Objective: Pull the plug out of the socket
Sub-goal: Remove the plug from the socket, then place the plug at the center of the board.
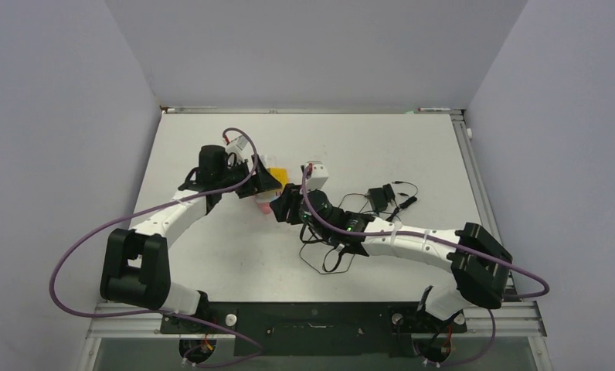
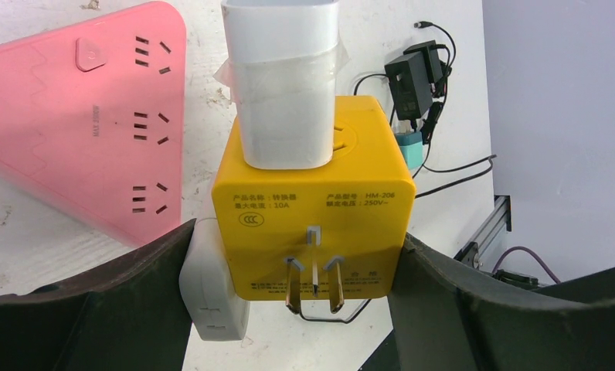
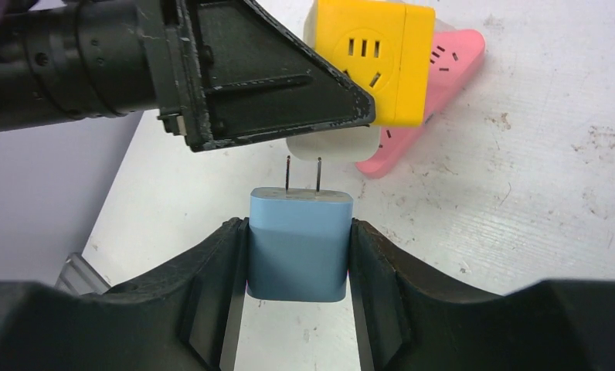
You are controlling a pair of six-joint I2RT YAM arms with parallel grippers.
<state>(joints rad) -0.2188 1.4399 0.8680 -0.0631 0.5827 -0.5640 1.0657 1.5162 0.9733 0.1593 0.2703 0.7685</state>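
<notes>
The white table lies under both arms. On it, beyond the left gripper and off to the left of its jaws, a pink power strip lies flat. Between those jaws is a yellow cube socket, pinched from both sides and held off the table. A white plug sits in the cube's face farthest from the jaws. A second white plug sits on its side, just by the left-hand finger. The right gripper pinches a blue plug between its jaws. Its two bare prongs point away from them toward the cube, close by. A black adapter lies beyond the left jaws, to the right.
</notes>
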